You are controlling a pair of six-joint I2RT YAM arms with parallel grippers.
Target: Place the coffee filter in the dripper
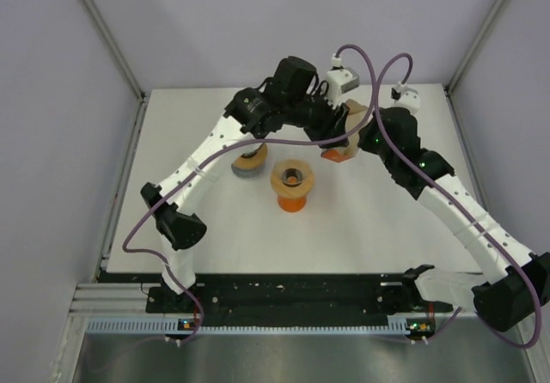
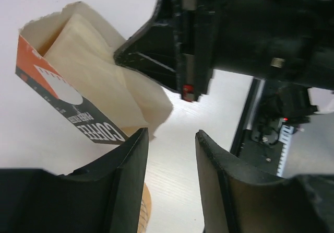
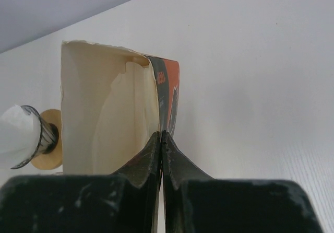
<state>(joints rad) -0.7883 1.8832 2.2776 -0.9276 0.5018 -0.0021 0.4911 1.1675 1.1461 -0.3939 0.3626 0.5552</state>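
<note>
The coffee filter box (image 1: pixel 340 154), orange and black with a torn-open top, hangs tilted above the table at the back. My right gripper (image 3: pixel 162 135) is shut on the box's side wall (image 3: pixel 169 92). Pale coffee filters (image 2: pixel 148 100) stick out of the box's (image 2: pixel 62 86) mouth. My left gripper (image 2: pixel 171 134) is open just short of the foremost filter, with nothing between its fingers. The dripper (image 1: pixel 292 183), an orange cone with a tan rim, stands on the table in front of the box and nothing touches it.
A grey and tan round object (image 1: pixel 249 163) lies left of the dripper, under the left arm. A tan disc (image 3: pixel 49 148) and a pale rounded thing (image 3: pixel 21 135) show left of the box. Grey walls close in the white table (image 1: pixel 387 228) on three sides.
</note>
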